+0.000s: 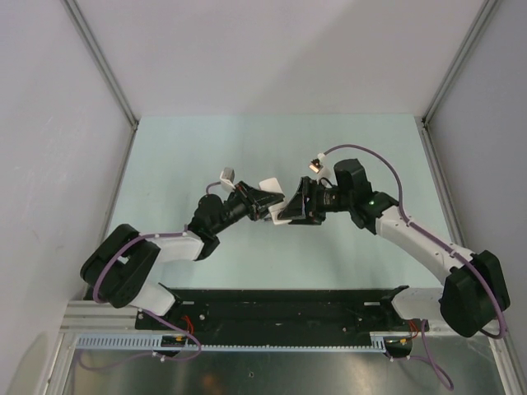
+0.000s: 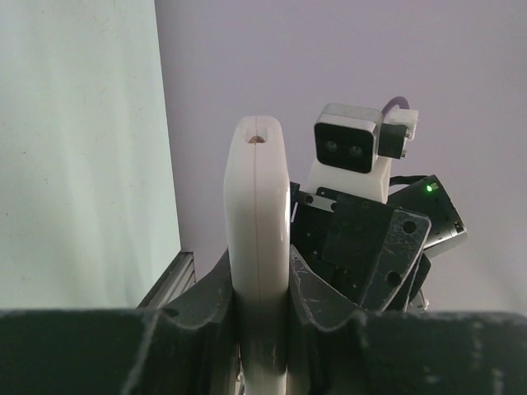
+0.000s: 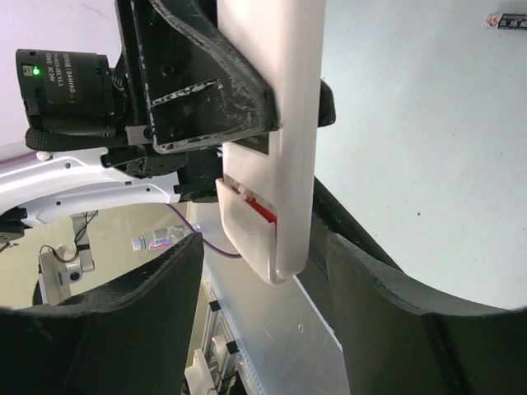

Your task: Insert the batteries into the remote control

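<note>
- Top external view: pale green flat tabletop inside grey walls. Both arms reach in and meet above its middle.
- Left black-and-white robot arm comes from the lower left, and the right black-and-white robot arm from the lower right.
- Left gripper is clamped on the small flat white rectangular remote control, holding it off the table, pinched by its broad faces.
- Left wrist view: the remote is seen edge-on, standing straight up from between the dark fingers. A small hole shows in its rounded far end.
- Right gripper has its jaws apart, straddling the remote's free end. Clear gap on one side. The other black finger is just beside the white edge; cannot tell whether it touches.
- Right wrist view: a white panel near the remote's free end stands slightly lifted from the body.
- A thin red sliver shows in that gap; cannot tell what it is.
</note>
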Controlling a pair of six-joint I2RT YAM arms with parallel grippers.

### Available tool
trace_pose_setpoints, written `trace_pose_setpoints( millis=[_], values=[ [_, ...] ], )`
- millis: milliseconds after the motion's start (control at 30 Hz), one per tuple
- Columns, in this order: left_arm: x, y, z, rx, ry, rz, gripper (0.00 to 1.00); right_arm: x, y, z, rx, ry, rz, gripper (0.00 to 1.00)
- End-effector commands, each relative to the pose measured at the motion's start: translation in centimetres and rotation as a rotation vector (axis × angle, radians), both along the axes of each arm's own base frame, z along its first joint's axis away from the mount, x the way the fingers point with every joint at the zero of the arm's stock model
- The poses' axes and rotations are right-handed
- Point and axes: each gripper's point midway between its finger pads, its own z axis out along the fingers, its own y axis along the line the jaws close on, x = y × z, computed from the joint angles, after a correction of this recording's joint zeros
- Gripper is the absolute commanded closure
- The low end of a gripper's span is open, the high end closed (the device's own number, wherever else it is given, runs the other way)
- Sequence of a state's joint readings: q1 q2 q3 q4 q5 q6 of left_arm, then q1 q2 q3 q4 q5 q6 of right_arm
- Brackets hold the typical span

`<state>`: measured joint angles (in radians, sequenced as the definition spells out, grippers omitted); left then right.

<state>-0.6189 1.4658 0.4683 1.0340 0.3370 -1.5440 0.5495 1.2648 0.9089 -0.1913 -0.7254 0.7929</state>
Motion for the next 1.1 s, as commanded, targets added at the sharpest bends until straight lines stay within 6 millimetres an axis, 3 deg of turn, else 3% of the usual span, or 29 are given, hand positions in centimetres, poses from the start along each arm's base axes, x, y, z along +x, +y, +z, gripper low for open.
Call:
trace_pose_setpoints(
  millis=[0,133,467,800,1067],
  values=[
    [-0.3,-0.2,3.9,-0.061,-0.098,-0.014,1.0,0.2,0.3,0.3,0.026,-0.011,0.019,0.35],
    [-0.4,-0.2,4.1,-0.061,-0.101,-0.017,1.0,0.3,0.4,0.0,0.024,-0.009,0.024,0.37],
    [-0.7,-0.4,4.3,-0.062,-0.105,-0.033,1.0,0.5,0.4,-0.8,0.017,0.018,0.035,0.52],
    [-0.9,-0.6,4.3,-0.057,-0.106,-0.055,1.0,0.9,-0.5,-1.5,-0.007,0.024,0.024,0.56],
    [-1.2,-0.9,3.9,-0.048,-0.098,-0.087,1.0,0.9,-0.8,-1.6,-0.021,0.021,0.032,0.65]
  ],
)
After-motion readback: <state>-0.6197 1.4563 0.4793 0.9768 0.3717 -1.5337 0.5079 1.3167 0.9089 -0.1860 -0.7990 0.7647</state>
